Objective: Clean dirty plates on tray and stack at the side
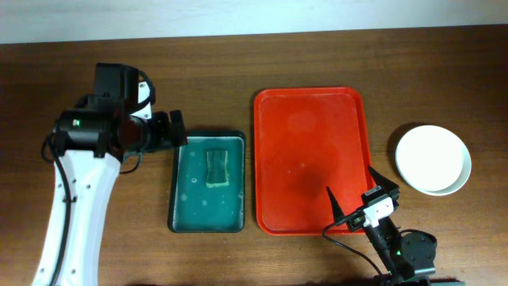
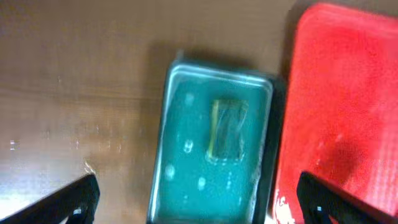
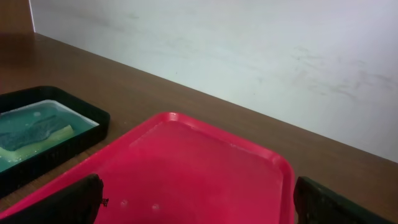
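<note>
Right gripper (image 1: 350,178) spread above tray (image 1: 309,103) corner, plates (image 1: 432,159) apart, rightward.

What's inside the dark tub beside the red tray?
A sponge lies in the tub, in what looks like teal soapy water. The tub's floor under the sponge is covered, so I cannot see it.
</note>
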You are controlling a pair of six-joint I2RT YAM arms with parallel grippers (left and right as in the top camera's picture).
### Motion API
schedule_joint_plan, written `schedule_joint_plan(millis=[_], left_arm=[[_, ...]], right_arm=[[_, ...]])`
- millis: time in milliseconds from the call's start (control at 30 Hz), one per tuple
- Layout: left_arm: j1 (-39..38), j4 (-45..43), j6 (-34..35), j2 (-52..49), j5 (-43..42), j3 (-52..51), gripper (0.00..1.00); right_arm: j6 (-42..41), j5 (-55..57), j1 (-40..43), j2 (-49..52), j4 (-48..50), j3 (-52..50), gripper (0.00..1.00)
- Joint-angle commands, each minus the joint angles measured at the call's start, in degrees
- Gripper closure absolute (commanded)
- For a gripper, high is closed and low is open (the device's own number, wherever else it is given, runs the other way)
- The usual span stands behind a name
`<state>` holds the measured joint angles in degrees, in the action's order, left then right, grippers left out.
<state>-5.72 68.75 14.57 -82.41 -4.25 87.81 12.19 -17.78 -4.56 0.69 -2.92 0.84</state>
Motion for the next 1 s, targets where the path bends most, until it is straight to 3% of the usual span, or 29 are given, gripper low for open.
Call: schedule_joint_plan(millis=[0,33,267,433,600,733,900,967], left_arm=[[-3.6,-11.4,-2.8,9.8,3.2,-4.7,0.0],[-4.8,-19.3,-6.1,15.0,3.2,-10.1,0.01],[-4.9,-41.8,-6.5,39.9,6.4,-39.7,0.01],[-3.3,-50.1,-6.5,59.6,9.3,-58.0,0.01],[-0.1,-52.9,-6.5,74.9,9.2,-69.7,0.01],[2.2,-58.1,-6.5,81.6,9.3,-77.6,0.01],[2.4,-69.5,-6.5,82.1,9.5,-86.0,0.01],[2.6,-69.3,-6.5,82.2,9.5,-87.3,0.01]], right_arm=[[-0.2,0.5,-0.3,-0.4,0.0,-0.5,0.02],[-0.2,0.5,-0.3,-0.4,0.0,-0.5,0.02],[-0.2,0.5,-0.3,-0.4,0.0,-0.5,0.02],[-0.2,0.5,-0.3,-0.4,0.0,-0.5,0.02],[-0.2,0.5,-0.3,-0.4,0.0,-0.5,0.02],[-0.2,0.5,-0.3,-0.4,0.0,-0.5,0.02],[-0.2,0.5,-0.3,-0.4,0.0,-0.5,0.02],[-0.2,0.5,-0.3,-0.4,0.0,-0.5,0.02]])
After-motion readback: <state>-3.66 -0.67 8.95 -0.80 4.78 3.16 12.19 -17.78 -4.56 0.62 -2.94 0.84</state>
